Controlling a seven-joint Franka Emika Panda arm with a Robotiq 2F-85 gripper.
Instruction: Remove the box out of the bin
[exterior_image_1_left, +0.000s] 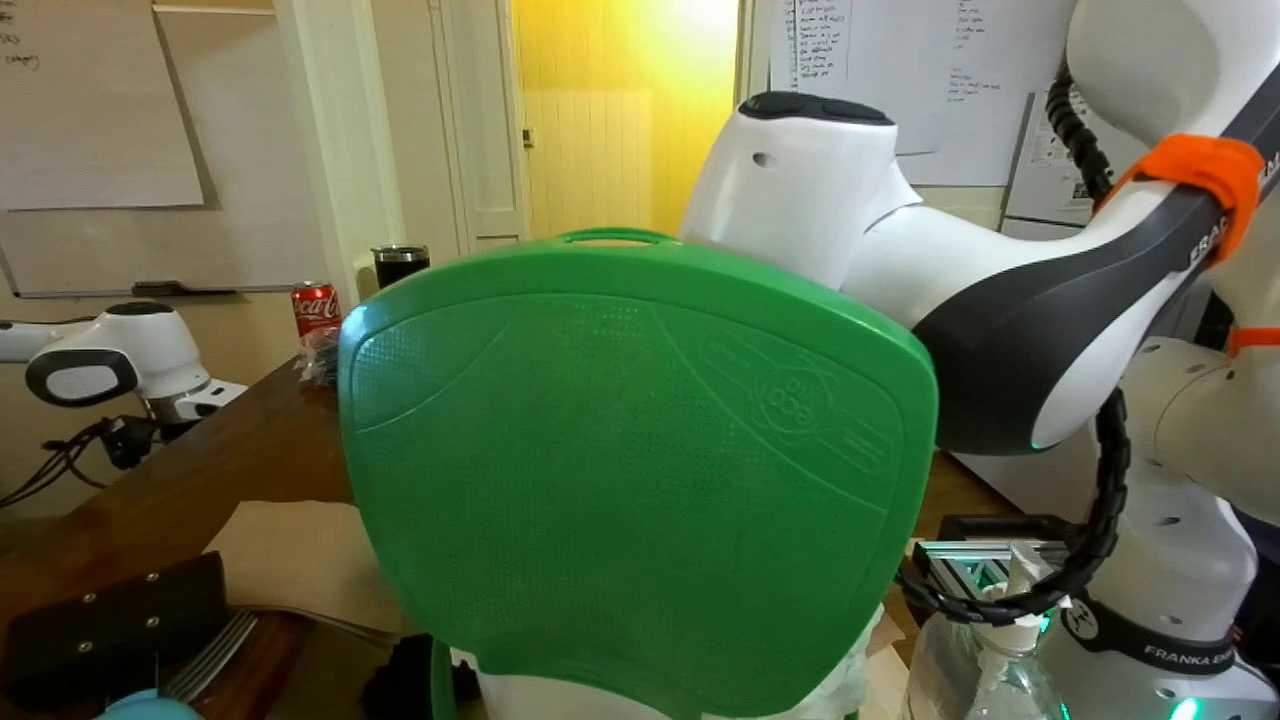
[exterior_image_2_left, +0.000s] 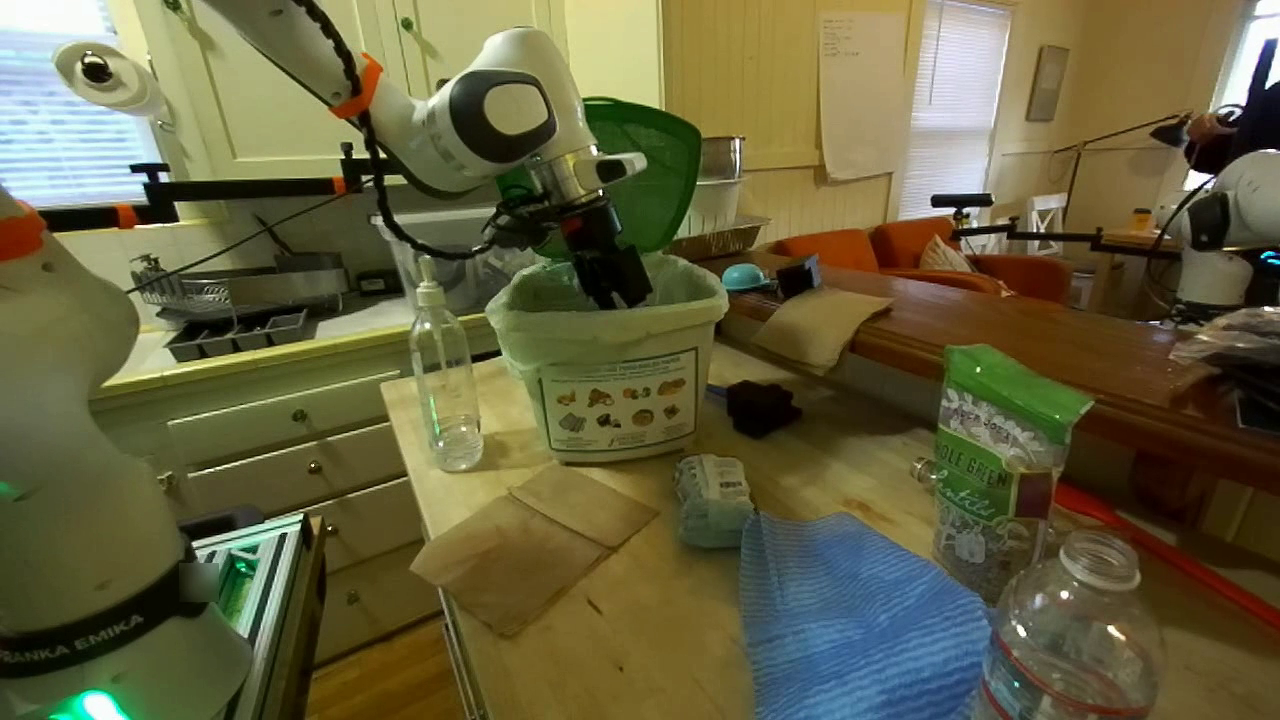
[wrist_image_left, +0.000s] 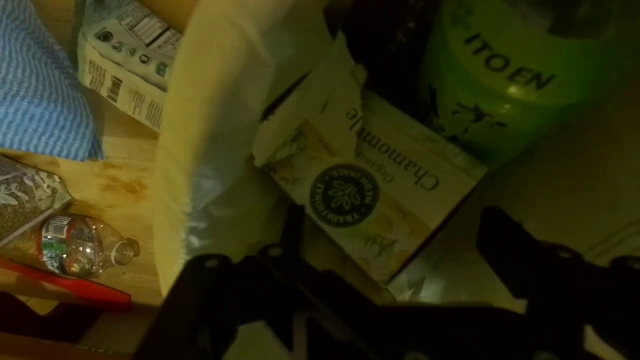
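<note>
The bin shows in an exterior view as a white tub (exterior_image_2_left: 520, 340) with a pale liner over its rim, standing on the wooden counter. Its green lid stands raised behind it and fills the middle of an exterior view (exterior_image_1_left: 620, 450). The box, a torn-open chamomile tea carton (wrist_image_left: 390, 160), lies inside the bin in the wrist view and is hidden in both exterior views. My gripper (exterior_image_2_left: 625, 295) points down into the bin's mouth. In the wrist view its open fingers (wrist_image_left: 393, 215) stand apart over the box's lower corner, with nothing held. The lid hides it in an exterior view.
A green ITO EN bottle (wrist_image_left: 505, 95) lies beside the box in the bin. Around the bin stand a clear pump bottle (exterior_image_2_left: 450, 390), a small printed package, brown paper (exterior_image_2_left: 540, 550), a dark cloth (exterior_image_2_left: 760, 407), a blue cloth (exterior_image_2_left: 860, 620) and a lentil bag (exterior_image_2_left: 1000, 470).
</note>
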